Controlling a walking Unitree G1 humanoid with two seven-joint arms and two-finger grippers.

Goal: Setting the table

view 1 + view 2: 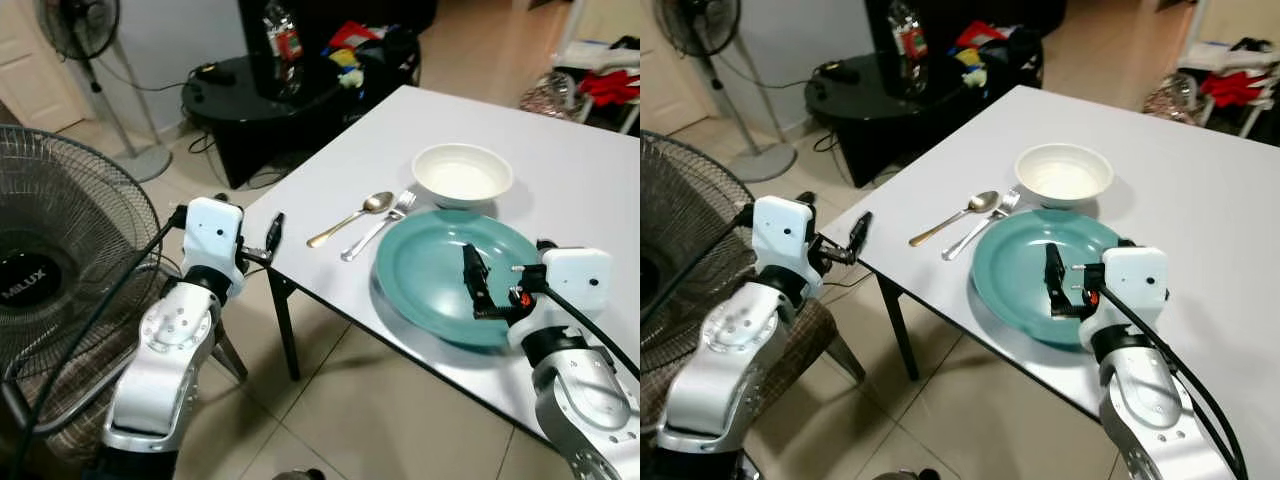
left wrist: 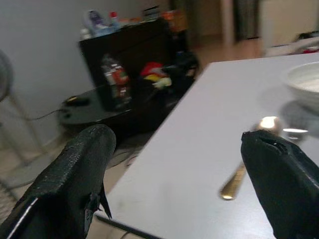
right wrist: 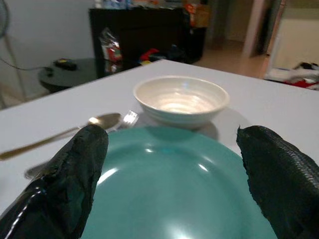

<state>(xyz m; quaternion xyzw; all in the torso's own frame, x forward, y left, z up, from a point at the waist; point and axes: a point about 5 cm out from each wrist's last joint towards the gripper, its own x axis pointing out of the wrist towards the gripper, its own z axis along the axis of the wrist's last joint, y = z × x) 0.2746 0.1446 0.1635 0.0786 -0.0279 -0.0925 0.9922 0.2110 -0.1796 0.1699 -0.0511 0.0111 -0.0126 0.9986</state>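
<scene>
A teal plate (image 1: 440, 262) lies near the front edge of the white table (image 1: 580, 190). Behind it stands an empty white bowl (image 1: 462, 174). To the plate's left lie a gold-handled spoon (image 1: 350, 218) and a silver fork (image 1: 378, 226), side by side. My right gripper (image 1: 478, 285) hovers low over the plate's near right part, open; in the right wrist view its fingers (image 3: 75, 174) spread wide over the plate (image 3: 169, 199), facing the bowl (image 3: 180, 99). My left gripper (image 1: 268, 238) is open at the table's left corner, pointing level past the spoon's left, holding nothing.
A large floor fan (image 1: 40, 270) stands close on my left and a second fan (image 1: 85, 30) by the back wall. A black low table (image 1: 250, 100) with a bottle and clutter sits beyond the white table's left corner. Tiled floor lies below the front edge.
</scene>
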